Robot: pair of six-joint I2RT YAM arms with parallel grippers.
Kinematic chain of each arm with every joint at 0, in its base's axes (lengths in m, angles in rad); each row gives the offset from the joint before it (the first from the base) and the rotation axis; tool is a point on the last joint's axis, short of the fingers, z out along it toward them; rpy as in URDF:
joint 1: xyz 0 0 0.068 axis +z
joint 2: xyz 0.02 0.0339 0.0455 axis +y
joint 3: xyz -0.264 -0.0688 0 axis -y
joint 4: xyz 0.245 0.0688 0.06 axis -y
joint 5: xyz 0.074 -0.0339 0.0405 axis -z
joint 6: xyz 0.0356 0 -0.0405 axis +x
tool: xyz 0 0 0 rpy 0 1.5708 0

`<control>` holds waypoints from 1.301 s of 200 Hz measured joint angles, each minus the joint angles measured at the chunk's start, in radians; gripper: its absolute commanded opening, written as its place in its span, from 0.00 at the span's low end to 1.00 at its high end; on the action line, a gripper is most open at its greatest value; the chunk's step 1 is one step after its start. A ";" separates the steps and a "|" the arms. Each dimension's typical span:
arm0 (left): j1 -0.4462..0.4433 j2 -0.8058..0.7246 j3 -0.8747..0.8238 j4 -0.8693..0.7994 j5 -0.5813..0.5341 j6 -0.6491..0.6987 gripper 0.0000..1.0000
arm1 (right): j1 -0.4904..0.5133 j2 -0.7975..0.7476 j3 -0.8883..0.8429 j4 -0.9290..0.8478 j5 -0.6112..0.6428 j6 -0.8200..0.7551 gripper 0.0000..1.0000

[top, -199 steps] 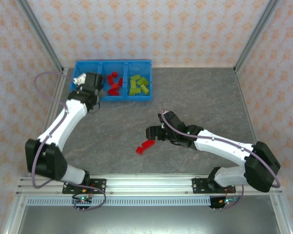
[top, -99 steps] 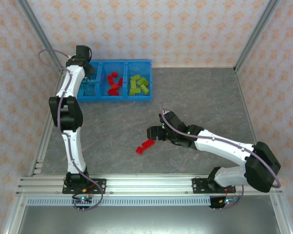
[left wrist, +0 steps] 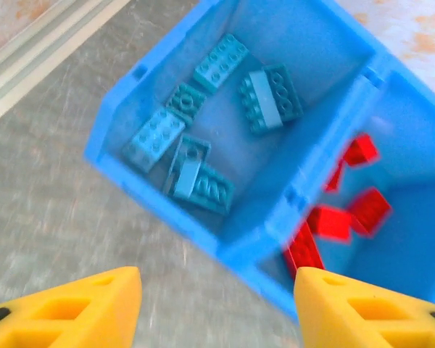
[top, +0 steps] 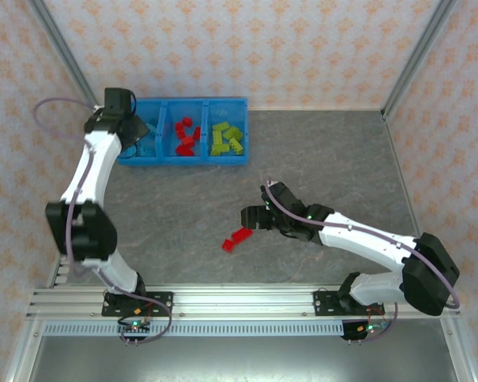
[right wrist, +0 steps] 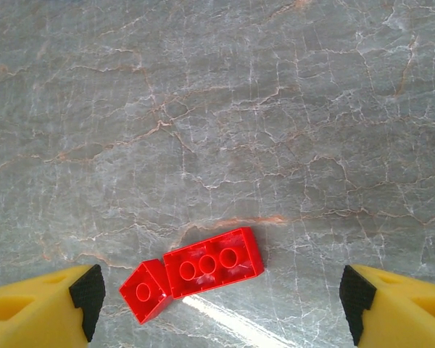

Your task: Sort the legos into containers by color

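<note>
Now then, nearly sorted: two red bricks (right wrist: 214, 270) lie out on the table (top: 327, 151).
At the far left sits the blue tray (top: 183, 161), its compartments running light blue, red, green. Over the light-blue bricks (left wrist: 272, 98) hangs the left gripper (left wrist: 217, 293), jaws parted and empty. The right gripper (right wrist: 219, 308) spreads wide above the touching red pair, apparently lining up a pick, with nothing blocking it.

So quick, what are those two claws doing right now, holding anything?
Left gripper: open, empty, above the blue tray.
Right gripper: open, empty, above red bricks lying on the table.
</note>
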 measured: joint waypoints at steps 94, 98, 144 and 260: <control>-0.457 -0.489 -0.376 -0.114 0.088 0.231 0.66 | 0.112 0.324 0.126 -0.020 0.024 -0.012 0.91; -0.457 -0.492 -0.389 -0.125 0.100 0.255 0.66 | 0.113 0.339 0.136 -0.020 0.026 -0.012 0.90; -0.457 -0.488 -0.493 -0.205 0.166 0.417 0.71 | 0.114 0.423 0.159 -0.012 0.031 -0.004 0.79; -0.453 -0.457 -0.525 -0.200 0.183 0.472 0.79 | 0.134 0.462 0.169 -0.018 0.053 -0.008 0.76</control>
